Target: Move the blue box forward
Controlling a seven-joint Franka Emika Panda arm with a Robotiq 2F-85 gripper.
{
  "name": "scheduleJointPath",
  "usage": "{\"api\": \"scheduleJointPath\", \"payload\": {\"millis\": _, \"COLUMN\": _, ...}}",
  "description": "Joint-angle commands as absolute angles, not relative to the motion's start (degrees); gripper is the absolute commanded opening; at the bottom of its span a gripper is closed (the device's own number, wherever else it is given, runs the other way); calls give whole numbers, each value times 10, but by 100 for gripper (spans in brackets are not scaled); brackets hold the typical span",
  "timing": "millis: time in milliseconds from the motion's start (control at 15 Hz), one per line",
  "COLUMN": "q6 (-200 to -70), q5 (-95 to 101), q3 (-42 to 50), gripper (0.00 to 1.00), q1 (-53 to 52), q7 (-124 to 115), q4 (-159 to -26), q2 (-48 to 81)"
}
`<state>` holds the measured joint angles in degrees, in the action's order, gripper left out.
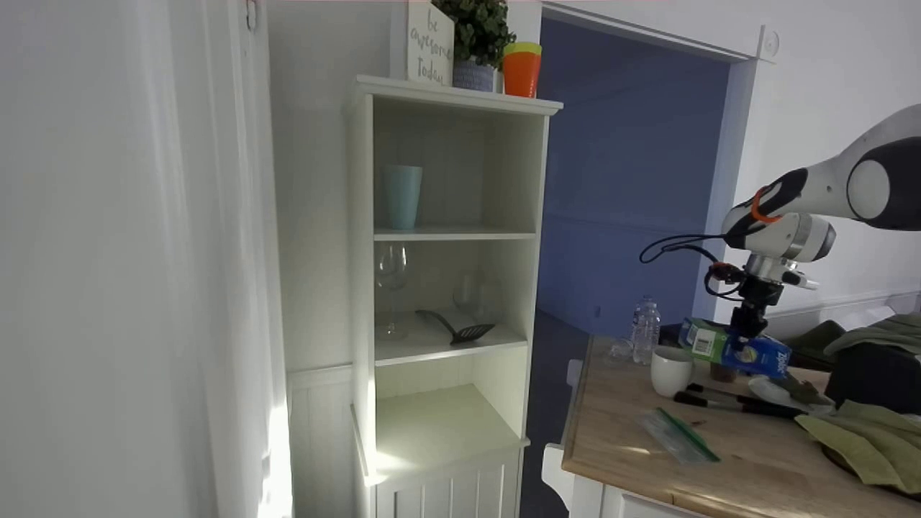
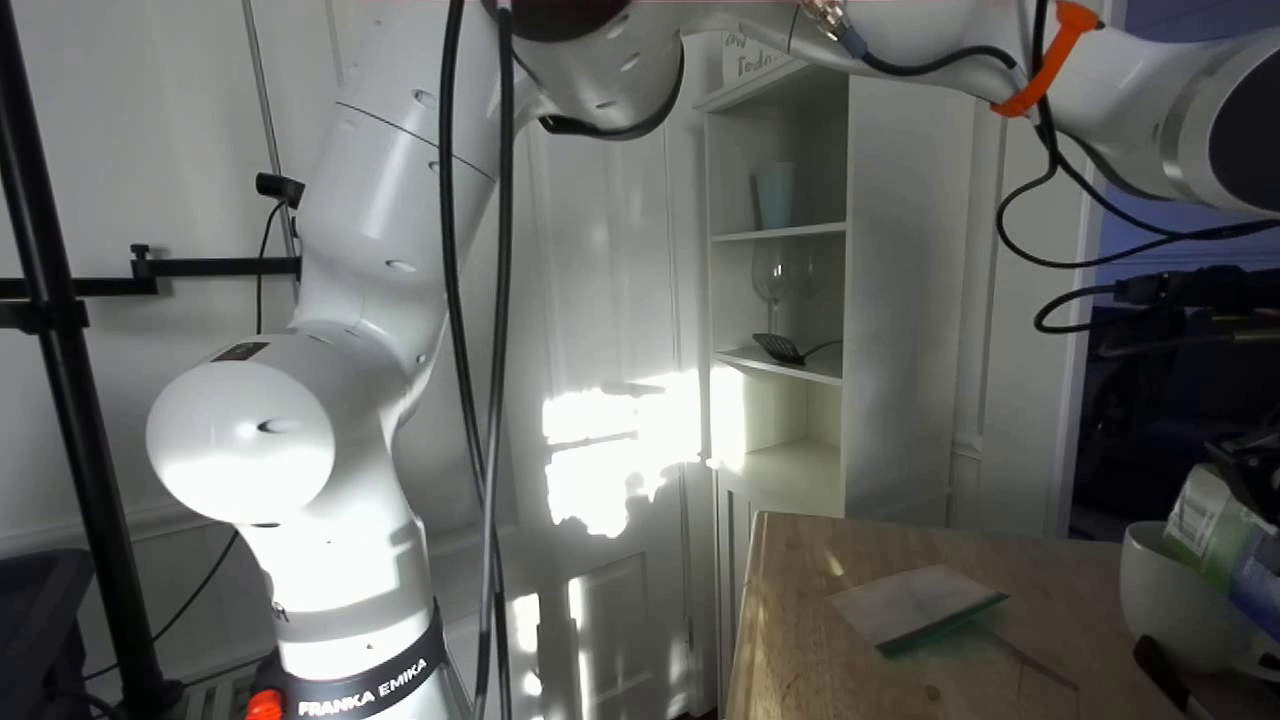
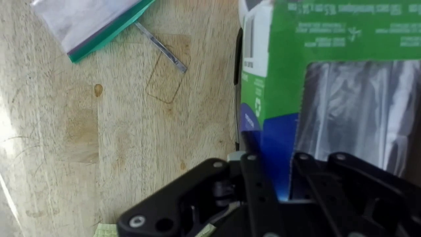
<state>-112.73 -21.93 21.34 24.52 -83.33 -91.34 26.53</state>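
The blue box point(image 1: 757, 355) is a blue and green carton with white printing and a barcode. It hangs tilted above the wooden table, close behind a white mug point(image 1: 670, 373). My gripper point(image 1: 746, 329) points down and is shut on the box's upper part. In the wrist view the box point(image 3: 279, 131) fills the right side, with a clear window showing plastic inside. The jaws of the gripper point(image 3: 271, 159) stand on both sides of its blue end; the fingertips are partly hidden. In an exterior view the box point(image 2: 1222, 545) is cut off at the right edge, overlapping the mug.
A plastic zip bag point(image 1: 678, 436) lies on the table point(image 1: 633, 460). Dark-handled tools point(image 1: 741, 404) lie beside the mug. A water bottle point(image 1: 646, 334) stands behind it. Green cloths point(image 1: 867, 442) lie at the right. A white shelf point(image 1: 453, 234) holds a pale blue cup point(image 1: 403, 198).
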Motion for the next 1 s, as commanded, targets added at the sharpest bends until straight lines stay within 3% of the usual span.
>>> {"api": "scheduleJointPath", "payload": {"millis": 0, "q6": -1076, "q5": -216, "q3": 208, "gripper": 2, "q1": 256, "q7": -867, "q4": -847, "q2": 302}}
{"api": "scheduleJointPath", "payload": {"millis": 933, "q6": -1013, "q5": -228, "q3": 186, "gripper": 2, "q1": 288, "q7": -910, "q4": -719, "q2": 387}}
